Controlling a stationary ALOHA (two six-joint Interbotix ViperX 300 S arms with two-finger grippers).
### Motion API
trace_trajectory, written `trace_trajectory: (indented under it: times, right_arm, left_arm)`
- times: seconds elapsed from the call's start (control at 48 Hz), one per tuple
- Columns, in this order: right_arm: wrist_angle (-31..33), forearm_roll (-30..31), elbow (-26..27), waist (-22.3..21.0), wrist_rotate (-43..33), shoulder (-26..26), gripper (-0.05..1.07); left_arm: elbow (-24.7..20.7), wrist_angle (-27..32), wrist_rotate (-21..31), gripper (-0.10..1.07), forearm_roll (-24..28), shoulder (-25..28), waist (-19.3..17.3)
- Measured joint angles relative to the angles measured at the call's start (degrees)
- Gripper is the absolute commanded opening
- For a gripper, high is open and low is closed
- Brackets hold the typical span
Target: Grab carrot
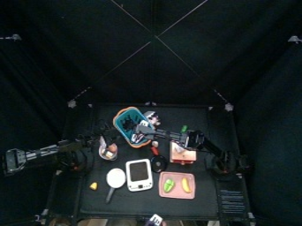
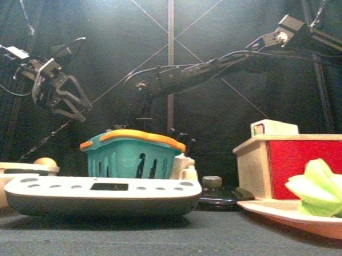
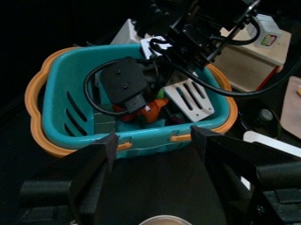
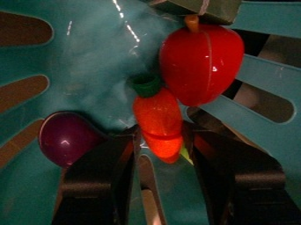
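The carrot point(image 4: 159, 123), orange-red with a green end, lies on the floor of the teal basket point(image 4: 70, 61). It is beside a round red toy point(image 4: 202, 60) and a purple one point(image 4: 69, 139). My right gripper point(image 4: 161, 148) is down inside the basket, open, with one jaw on each side of the carrot's tip and gaps showing. In the left wrist view the basket point(image 3: 70, 132) holds that black gripper, and a bit of the carrot point(image 3: 152, 109) shows. My left gripper point(image 3: 165, 151) hovers open just outside the basket's rim, with nothing in it.
A white scale point(image 1: 139, 174) and a white ladle point(image 1: 115, 179) lie at the table's front. A pink plate point(image 1: 177, 184) with green vegetable pieces sits front right. A red and white box point(image 2: 287, 160) stands right of the basket. A small yellow lump point(image 1: 94, 186) is front left.
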State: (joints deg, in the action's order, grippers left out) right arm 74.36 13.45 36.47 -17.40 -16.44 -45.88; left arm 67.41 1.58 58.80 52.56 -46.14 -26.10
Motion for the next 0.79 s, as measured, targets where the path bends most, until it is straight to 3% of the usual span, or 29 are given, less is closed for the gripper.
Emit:
trace_trajectory:
  times: [0.5,0.792]
  right_arm:
    - [-1.67,-1.23,0.18,-0.18,0.26,-1.49,0.77]
    - [-1.76,-1.05,0.35,-0.18,0.0,-1.58,0.57]
  left_arm:
    - [0.0,0.09,0.0,0.99,0.09,0.0,-0.09]
    - [0.0,0.09,0.0,0.99,0.0,0.0,-0.09]
